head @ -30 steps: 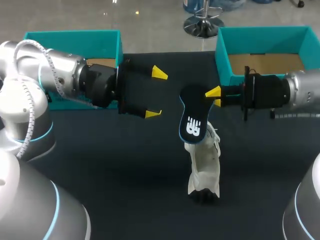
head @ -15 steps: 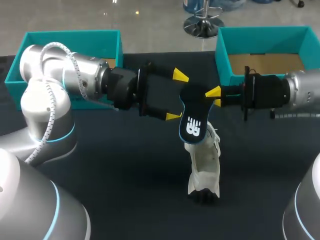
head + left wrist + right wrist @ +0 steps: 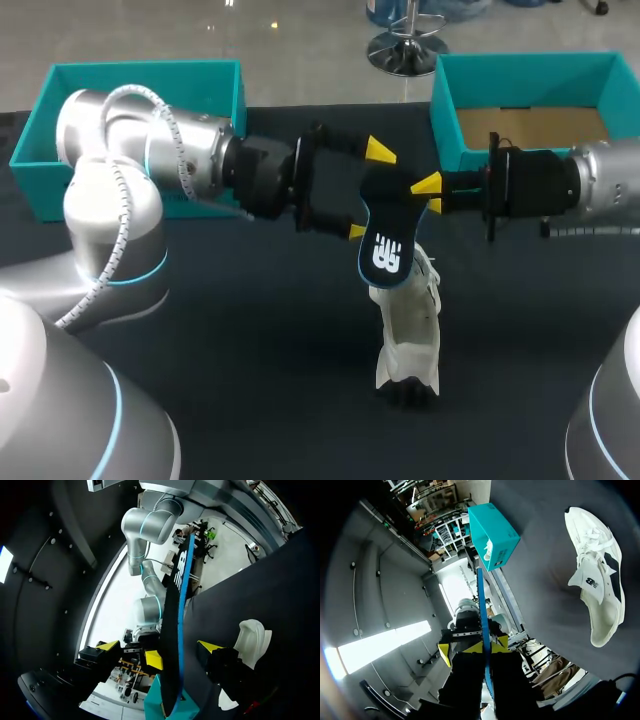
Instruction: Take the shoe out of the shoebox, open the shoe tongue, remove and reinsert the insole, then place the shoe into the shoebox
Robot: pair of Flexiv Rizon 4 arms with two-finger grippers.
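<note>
The teal shoebox (image 3: 447, 120) sits just behind the right gripper (image 3: 430, 195). The white shoe (image 3: 408, 330) lies below that gripper. It pinches the dark insole (image 3: 385, 240). The left gripper (image 3: 366, 191) is spread wide, with the insole between its fingers.

White logo print on the black insole (image 3: 385, 235), toward its 6 o'clock end; small dark logo on the tongue (image 3: 590, 581) of the white shoe (image 3: 606, 612).

We are losing the shoe's (image 3: 408, 340) far end behind the insole (image 3: 385, 240), and our left arm (image 3: 170, 160) is covering part of the left shoebox's (image 3: 140, 85) front wall.
</note>
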